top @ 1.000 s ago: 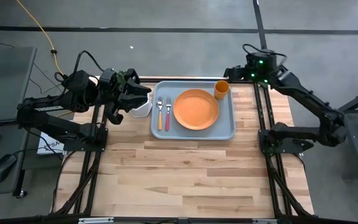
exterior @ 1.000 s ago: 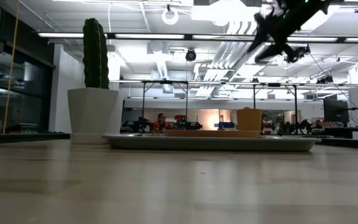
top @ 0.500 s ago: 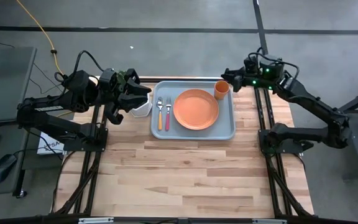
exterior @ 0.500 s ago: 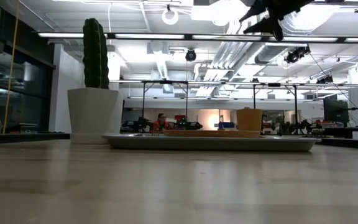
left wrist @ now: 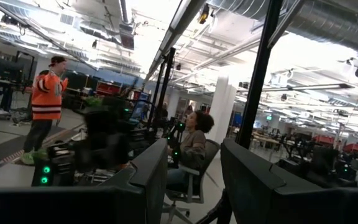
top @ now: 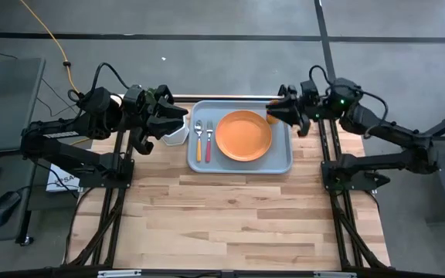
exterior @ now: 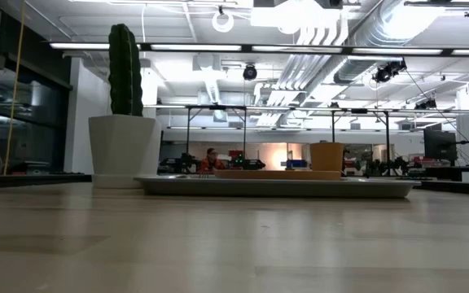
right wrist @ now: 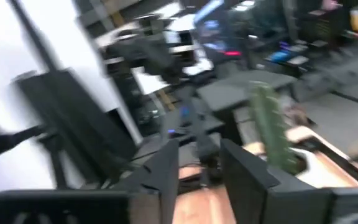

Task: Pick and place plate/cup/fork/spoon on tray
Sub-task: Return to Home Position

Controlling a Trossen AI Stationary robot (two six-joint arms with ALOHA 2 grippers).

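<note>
Over the pale blue-grey rectangular tray [top: 283, 154], my right gripper [top: 275, 110] hovered part-open and empty above the small orange plastic cup [exterior: 326, 156], which I judged light, rigid, best pinched across its rim.

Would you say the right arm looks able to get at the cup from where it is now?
Probably yes: the right gripper hangs open over the cup at the tray's far corner, with nothing between them.

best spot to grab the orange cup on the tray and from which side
Take the cup by its side wall near the rim, coming down from above. It stands upright in the far right corner of the tray, so its round wall suits a two-finger pinch. The plate sits close beside it, so jaws would probably fit best along the tray's far edge. The right gripper hovers over it.
</note>
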